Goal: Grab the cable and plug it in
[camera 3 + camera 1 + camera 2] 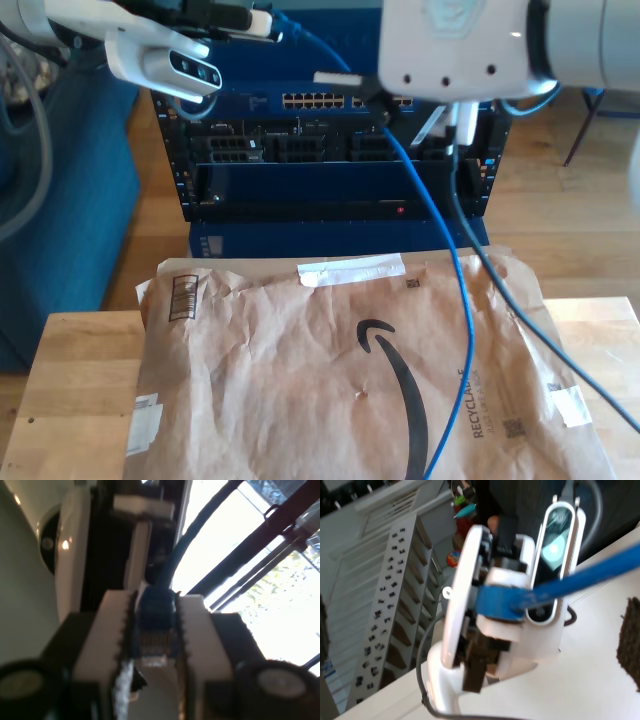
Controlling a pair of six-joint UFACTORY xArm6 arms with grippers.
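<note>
A: Cable (440, 230) first. Where do we have it?

B: In the exterior view the bright-blue line starts at the upper left of the frame and slants to the upper middle. From there it drops over the brown paper mailer (300, 380) to the bottom edge.

A: And what is the biggest thing around it?

B: That mailer. It covers most of the wooden counter (70, 380) in the lower half of the exterior view. Behind it, in the upper middle, stands a dark rack of network gear (330, 170) with a row of ports (312, 100) near its top.

A: What about our arms?

B: Our first end effector (262, 20) is at the exterior view's upper left. Its wrist view shows its white toothed fingers (107, 625) pressed onto the cable's plug (156, 640), pinching it from both sides. The cable (172, 545) leads away from them. The second wrist view also shows that end effector (497, 605) clamped on the blue end, with the cable (590, 572) stretching away.

A: And the other one?

B: Our second end effector (360, 90) is at the exterior view's upper middle, right where the cable bends downward. It is not gripping the cable, just beside it.
</note>
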